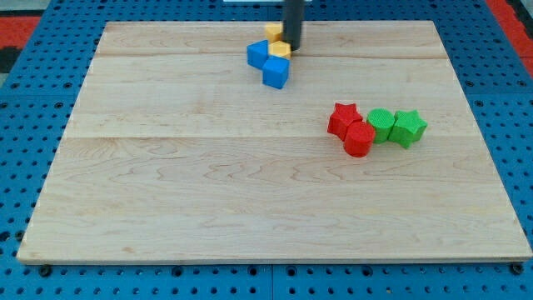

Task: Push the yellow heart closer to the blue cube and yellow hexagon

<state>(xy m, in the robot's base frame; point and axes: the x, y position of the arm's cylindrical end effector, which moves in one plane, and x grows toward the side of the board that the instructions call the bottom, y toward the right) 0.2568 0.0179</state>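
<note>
My tip comes down at the view's top centre and touches the right side of a small cluster. A yellow block lies just left of the tip, against it. A second yellow block sits just above that one, partly hidden behind the rod. The upper one is the heart and the lower one the hexagon. A blue block lies left of the lower yellow block. The blue cube sits just below them, touching the cluster.
At the view's right centre a red star, a red block, a green block and a green star sit bunched together. The wooden board lies on a blue pegboard surface.
</note>
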